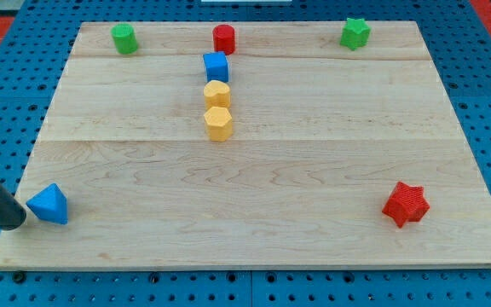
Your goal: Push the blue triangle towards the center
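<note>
The blue triangle lies near the board's bottom-left corner. My rod comes in from the view's left edge and my tip rests just left of the blue triangle, touching or nearly touching its left side. A blue cube sits at the top middle, with a yellow heart and a yellow hexagon in a line below it.
A red cylinder is above the blue cube. A green cylinder is at the top left, a green star at the top right, a red star at the bottom right. The wooden board lies on a blue perforated table.
</note>
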You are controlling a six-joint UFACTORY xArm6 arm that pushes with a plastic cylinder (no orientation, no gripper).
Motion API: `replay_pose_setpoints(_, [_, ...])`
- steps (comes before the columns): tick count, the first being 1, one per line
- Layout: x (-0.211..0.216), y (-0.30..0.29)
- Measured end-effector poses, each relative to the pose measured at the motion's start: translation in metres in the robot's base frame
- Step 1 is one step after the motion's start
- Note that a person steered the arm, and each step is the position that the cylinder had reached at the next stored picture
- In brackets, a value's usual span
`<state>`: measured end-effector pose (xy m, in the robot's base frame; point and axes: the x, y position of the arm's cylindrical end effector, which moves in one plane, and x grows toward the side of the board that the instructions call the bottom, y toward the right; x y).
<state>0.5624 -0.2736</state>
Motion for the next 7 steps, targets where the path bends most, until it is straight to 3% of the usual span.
replay_pose_setpoints(3, [-0.035, 0.113])
replay_pose_setpoints(4, [-0.004, 0.088])
replay_pose_setpoints(7, [-0.03, 0.142])
